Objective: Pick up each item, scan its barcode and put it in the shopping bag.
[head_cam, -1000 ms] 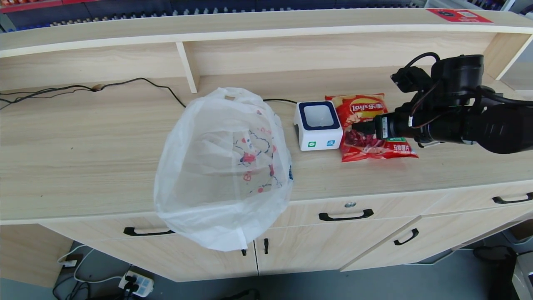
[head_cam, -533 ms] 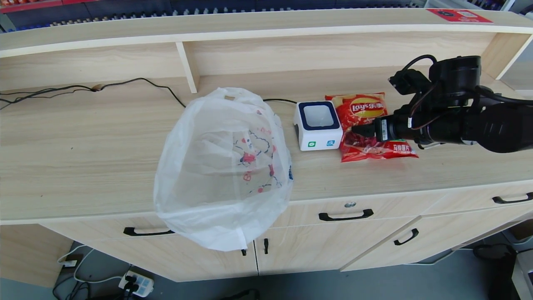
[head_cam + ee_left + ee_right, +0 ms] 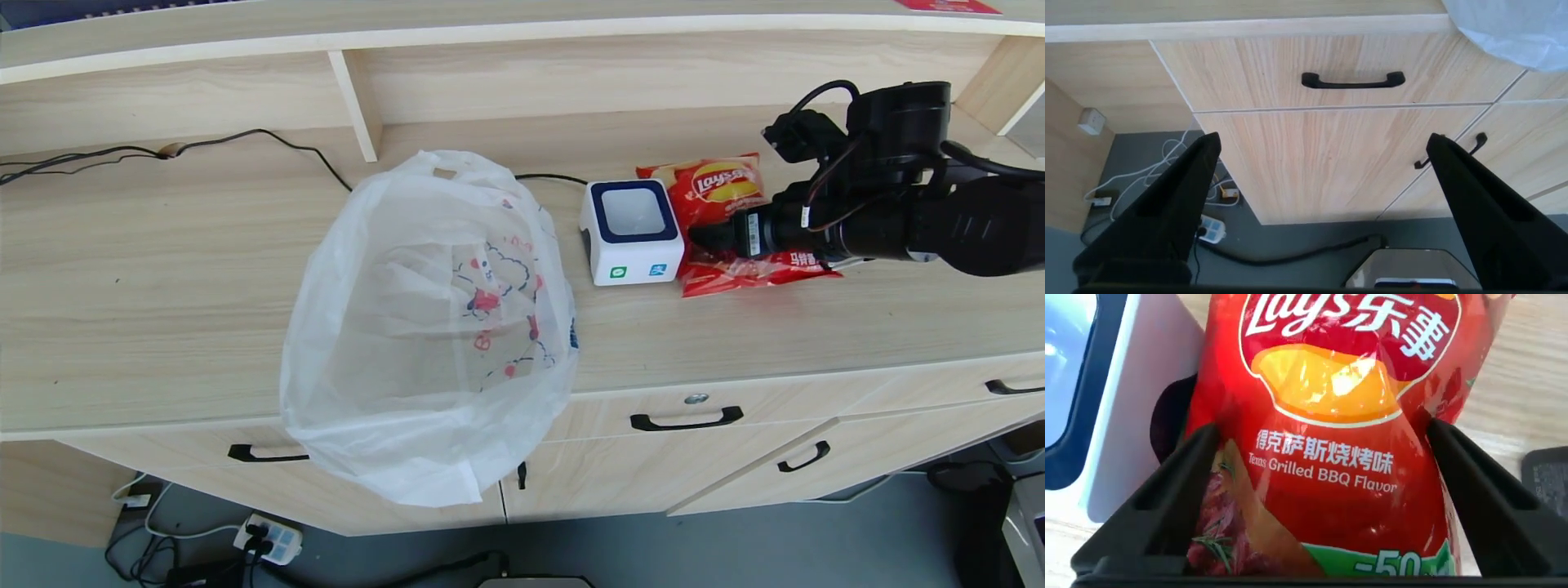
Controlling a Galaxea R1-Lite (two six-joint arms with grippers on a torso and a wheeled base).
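Observation:
A red chips bag (image 3: 722, 184) lies flat on the wooden counter (image 3: 163, 269), right of the white barcode scanner (image 3: 633, 241). My right gripper (image 3: 702, 238) is down over the bag's middle. In the right wrist view its open fingers (image 3: 1159, 514) straddle the chips bag (image 3: 1323, 433), one on each side, with the scanner (image 3: 1094, 400) close beside. The white plastic shopping bag (image 3: 424, 327) stands open on the counter's front edge, left of the scanner. My left gripper (image 3: 1315, 212) hangs open and empty below the counter, before a drawer front.
A black cable (image 3: 245, 143) runs along the back of the counter to the scanner. A raised shelf with a divider (image 3: 351, 106) backs the counter. Drawers with black handles (image 3: 686, 422) sit below. A power strip (image 3: 265, 539) lies on the floor.
The head camera has tilted, shifting the whole picture. My right gripper has crept a little closer to the scanner over the chips bag. The bag and scanner have stayed put.

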